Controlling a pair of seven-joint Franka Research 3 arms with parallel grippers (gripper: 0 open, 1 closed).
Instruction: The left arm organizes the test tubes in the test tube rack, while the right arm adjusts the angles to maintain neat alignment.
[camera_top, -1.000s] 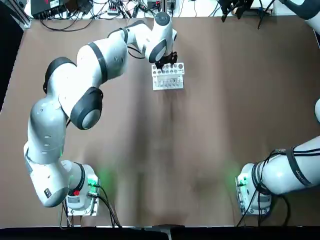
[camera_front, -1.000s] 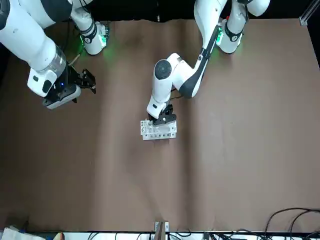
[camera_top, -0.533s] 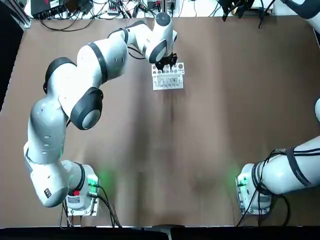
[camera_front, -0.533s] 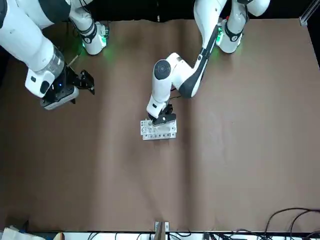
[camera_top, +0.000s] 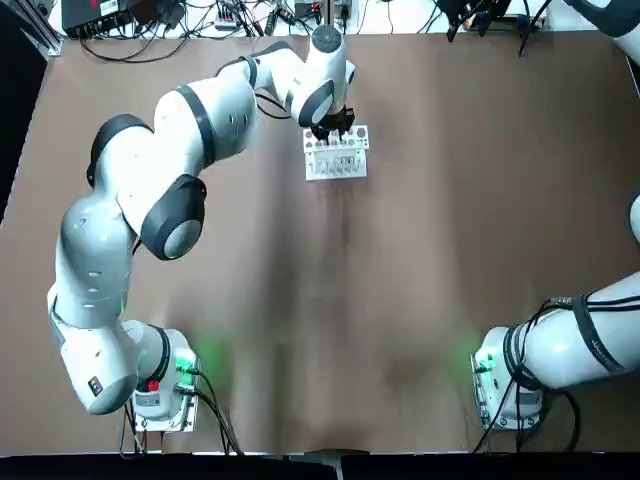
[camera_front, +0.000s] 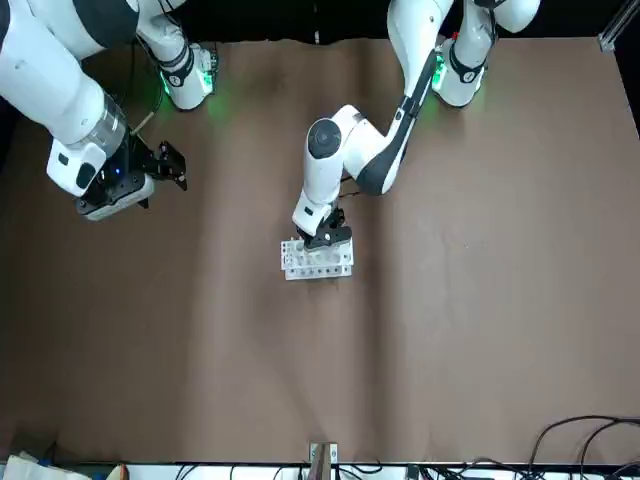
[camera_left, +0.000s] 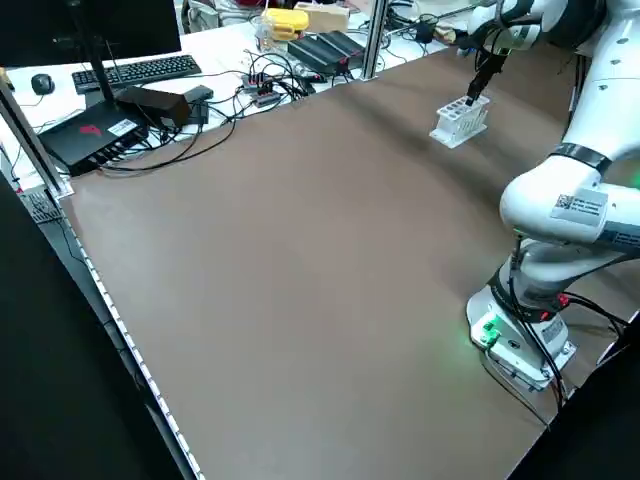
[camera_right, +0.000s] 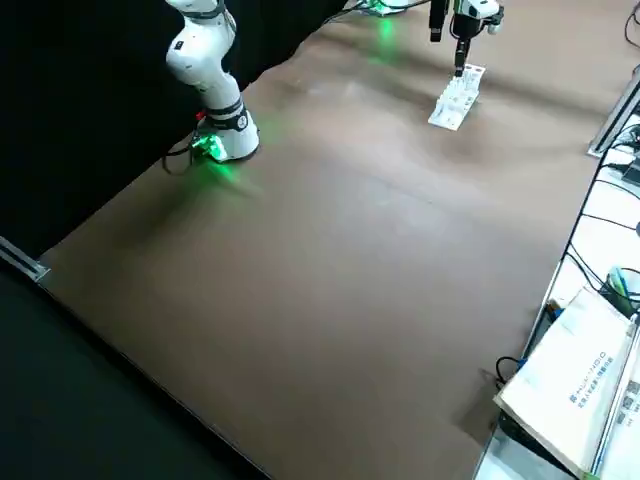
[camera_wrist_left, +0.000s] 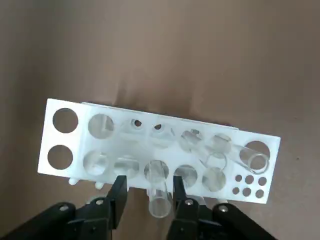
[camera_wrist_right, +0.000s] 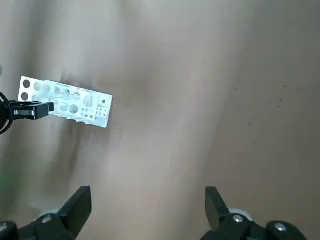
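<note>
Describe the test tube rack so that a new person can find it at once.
On the brown table, the left arm reaches out from its green-lit base. Below its gripper is the rack: small, white, rectangular, with round holes on top, unlike the black gripper above.

The top view hangs over the tabletop (camera_top: 420, 330) and looks down my way, my bases along its lower edge. The front view faces me from across, taking in both my arms and the same rack (camera_front: 317, 260). The left side view and right side view look down diagonally from raised spots at my two sides; both share the rack near their upper edges. My left wrist view sits close, looking past my left claw (camera_wrist_left: 147, 192) onto the rack. My right wrist view, past my right claw (camera_wrist_right: 148, 205), catches that rack from farther off.
</note>
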